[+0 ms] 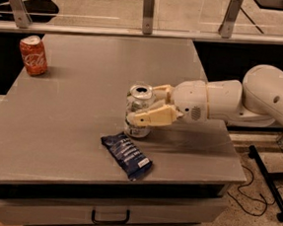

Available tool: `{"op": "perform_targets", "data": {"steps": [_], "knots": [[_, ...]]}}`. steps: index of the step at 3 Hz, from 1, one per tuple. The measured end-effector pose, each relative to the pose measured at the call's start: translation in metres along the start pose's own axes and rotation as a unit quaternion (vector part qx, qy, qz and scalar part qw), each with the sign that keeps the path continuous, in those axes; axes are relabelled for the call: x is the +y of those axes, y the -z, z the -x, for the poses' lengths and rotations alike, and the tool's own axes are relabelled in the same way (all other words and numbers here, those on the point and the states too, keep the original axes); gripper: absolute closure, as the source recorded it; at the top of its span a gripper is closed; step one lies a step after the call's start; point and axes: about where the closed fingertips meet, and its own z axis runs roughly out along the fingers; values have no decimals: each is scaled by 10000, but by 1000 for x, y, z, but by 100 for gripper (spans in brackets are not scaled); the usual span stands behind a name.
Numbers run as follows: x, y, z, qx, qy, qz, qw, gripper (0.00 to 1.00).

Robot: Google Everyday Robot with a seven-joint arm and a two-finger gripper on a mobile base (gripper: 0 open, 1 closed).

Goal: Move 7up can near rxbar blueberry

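i see my gripper (141, 108), smooth matt cream plastic, letting go of the shiny metal 7up can (139, 98) toward the right edge of the matt grey counter (77, 109), the rxbar blueberry (126, 155) in crinkly glossy wrapper by the front edge, a glossy red can (33, 56) at the far left corner.

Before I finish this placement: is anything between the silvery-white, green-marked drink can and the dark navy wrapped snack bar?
Nothing visible. The gripper is letting go of the silvery-white drink can; only bare grey table lies between it and the dark navy snack bar. The red cola can stands far off, back-left.
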Motion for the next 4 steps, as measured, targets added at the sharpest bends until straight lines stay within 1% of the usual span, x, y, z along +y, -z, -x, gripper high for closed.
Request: {"op": "perform_targets", "data": {"steps": [1, 2, 3, 4], "knots": [[2, 3, -2, 16, 27, -6, 10000, 0], [-8, 20, 10, 218, 227, -161, 9994, 0], [-30, 54, 43, 658, 639, -551, 9943, 0], [-58, 100, 96, 1060, 1242, -1192, 9794, 0]]}}
